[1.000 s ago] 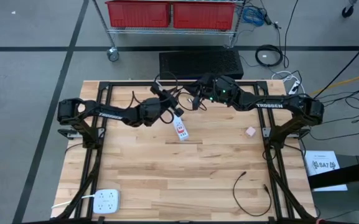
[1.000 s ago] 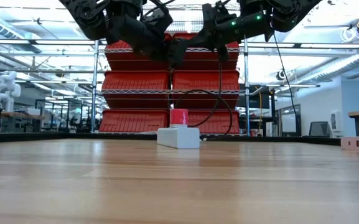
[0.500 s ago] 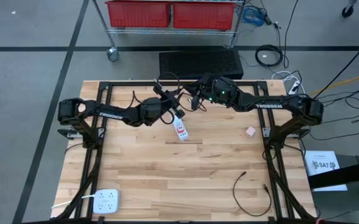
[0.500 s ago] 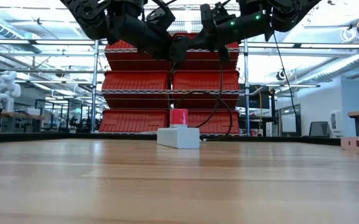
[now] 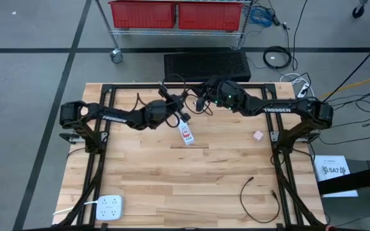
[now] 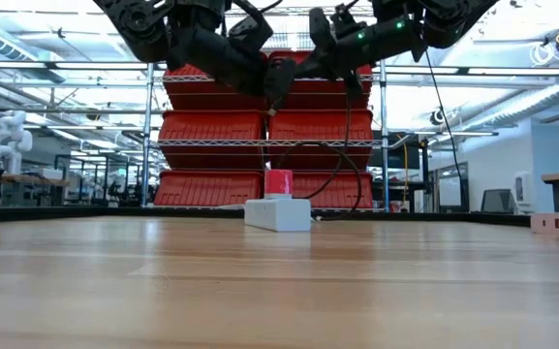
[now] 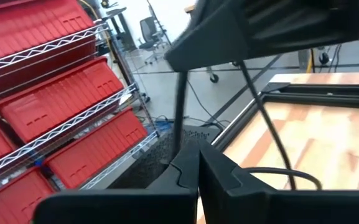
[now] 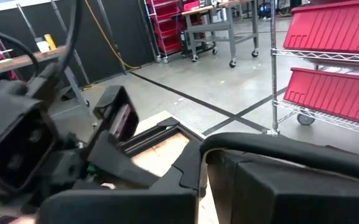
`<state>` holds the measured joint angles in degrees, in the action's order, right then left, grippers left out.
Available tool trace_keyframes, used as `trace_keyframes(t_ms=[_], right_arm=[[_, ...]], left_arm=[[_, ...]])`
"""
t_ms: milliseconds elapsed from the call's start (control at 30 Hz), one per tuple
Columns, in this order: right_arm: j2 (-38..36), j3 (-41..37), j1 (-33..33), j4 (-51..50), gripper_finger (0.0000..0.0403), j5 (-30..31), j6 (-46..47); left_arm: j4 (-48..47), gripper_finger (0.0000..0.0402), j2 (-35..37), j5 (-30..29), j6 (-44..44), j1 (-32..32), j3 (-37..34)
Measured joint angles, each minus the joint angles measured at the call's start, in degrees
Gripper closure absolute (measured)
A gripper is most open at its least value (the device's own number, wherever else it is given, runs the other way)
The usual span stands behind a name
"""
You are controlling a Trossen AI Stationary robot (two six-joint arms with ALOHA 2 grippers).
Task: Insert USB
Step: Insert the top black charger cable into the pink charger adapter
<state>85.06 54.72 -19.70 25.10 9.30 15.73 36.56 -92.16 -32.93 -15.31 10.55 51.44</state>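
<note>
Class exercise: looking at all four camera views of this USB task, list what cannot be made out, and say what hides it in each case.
- USB plug: in sight in the high view, but too small to make out clearly.
- Power strip sockets: too small in the high view; side-on in the low view.
- Small pink object: too small to identify.

Right gripper (image 8: 202, 167): the two dark fingers (image 8: 167, 186) stand pressed together, with a black cable (image 8: 291, 146) clamped at their tips and arching away along the frame. Other arm (image 8: 23, 143): close by, dark housing and a finger with a dark pinkish pad (image 8: 120, 121); black leads run up from it. Table (image 8: 160, 149): a corner of light wood with a black frame rail shows between the two arms. Beyond: grey concrete floor (image 8: 229, 93) with dark tape lines, wire shelving (image 8: 328, 59) carrying red bins (image 8: 338, 28), and wheeled workbenches (image 8: 219, 31) farther off
</note>
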Motion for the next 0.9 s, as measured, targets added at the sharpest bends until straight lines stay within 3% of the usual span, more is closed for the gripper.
trace_keyframes(t_ms=[167,600,900], right_arm=[[0.0,0.0,0.0,0.0,0.0403,0.0,-0.1],[0.0,0.0,0.0,-0.2,0.0403,0.0,-1.0],[0.0,0.0,0.6,0.6,0.0403,0.0,-0.5]], left_arm=[[0.2,0.0380,0.0,-0.1,-0.5,0.0,0.0],[0.8,0.0247,0.0,-3.4,-1.6,-0.2,0.0],[2.6,0.0235,-1.9,-3.7,0.0,-0.2,1.3]])
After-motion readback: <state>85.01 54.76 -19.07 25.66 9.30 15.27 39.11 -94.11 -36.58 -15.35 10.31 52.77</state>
